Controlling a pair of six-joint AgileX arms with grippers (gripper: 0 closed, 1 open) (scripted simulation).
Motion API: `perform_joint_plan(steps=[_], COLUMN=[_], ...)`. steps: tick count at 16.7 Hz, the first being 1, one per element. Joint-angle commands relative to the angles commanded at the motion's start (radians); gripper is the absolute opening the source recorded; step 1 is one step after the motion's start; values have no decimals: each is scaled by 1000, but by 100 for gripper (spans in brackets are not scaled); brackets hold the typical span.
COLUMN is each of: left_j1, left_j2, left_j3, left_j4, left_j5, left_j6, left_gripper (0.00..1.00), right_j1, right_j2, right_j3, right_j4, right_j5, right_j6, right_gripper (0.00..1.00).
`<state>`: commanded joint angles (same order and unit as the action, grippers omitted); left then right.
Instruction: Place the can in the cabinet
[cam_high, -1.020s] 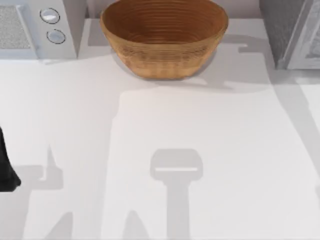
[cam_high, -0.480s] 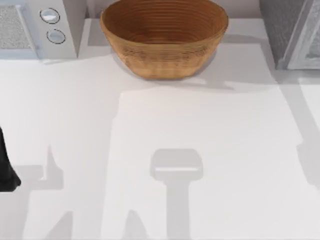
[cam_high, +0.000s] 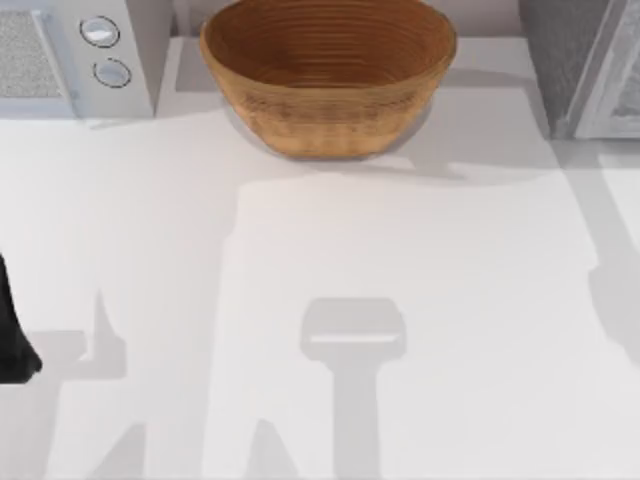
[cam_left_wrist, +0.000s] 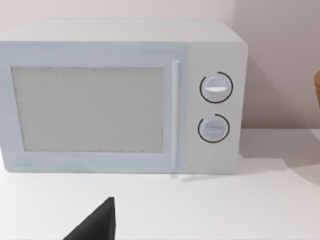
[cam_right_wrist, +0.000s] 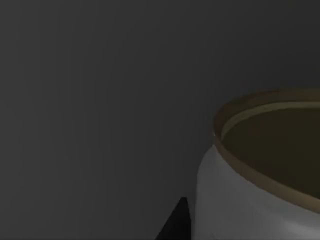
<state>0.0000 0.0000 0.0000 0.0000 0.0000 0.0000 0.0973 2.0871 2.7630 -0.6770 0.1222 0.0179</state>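
Top view: the bench (cam_high: 330, 250) carries a wicker basket (cam_high: 328, 75) at the back middle, a pale appliance with two round knobs (cam_high: 75, 55) at the back left, and the cabinet (cam_high: 585, 65) at the back right, its speckled side beside a pale framed door. A dark part of the left arm (cam_high: 12, 330) sits at the left edge, apparently parked away from the work.

Left wrist view: the knobbed appliance faces the camera, and one dark tip of the left hand (cam_left_wrist: 97, 225) juts in; whether that hand is spread or closed I cannot tell.

Right wrist view: the can (cam_right_wrist: 260, 175) looms close, gold rim up, against dim grey, probably the cabinet's interior. A dark fingertip (cam_right_wrist: 175, 225) lies just beside it; whether the right hand grips it I cannot tell.
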Motion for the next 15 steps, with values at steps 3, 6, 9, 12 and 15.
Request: perform_joint_plan(steps=[3, 6, 9, 12, 15], left_j1=[0, 0, 0, 0, 0], left_j2=[0, 0, 0, 0, 0], left_j3=[0, 0, 0, 0, 0], left_j4=[0, 0, 0, 0, 0], left_j5=[0, 0, 0, 0, 0], left_j6=[0, 0, 0, 0, 0], left_gripper=[100, 100, 100, 100, 100], right_j1=[0, 0, 0, 0, 0], right_j2=[0, 0, 0, 0, 0], right_j3=[0, 0, 0, 0, 0], right_j4=[0, 0, 0, 0, 0], right_j5=[0, 0, 0, 0, 0], right_j6=[0, 0, 0, 0, 0], right_gripper=[8, 30, 53, 75, 98])
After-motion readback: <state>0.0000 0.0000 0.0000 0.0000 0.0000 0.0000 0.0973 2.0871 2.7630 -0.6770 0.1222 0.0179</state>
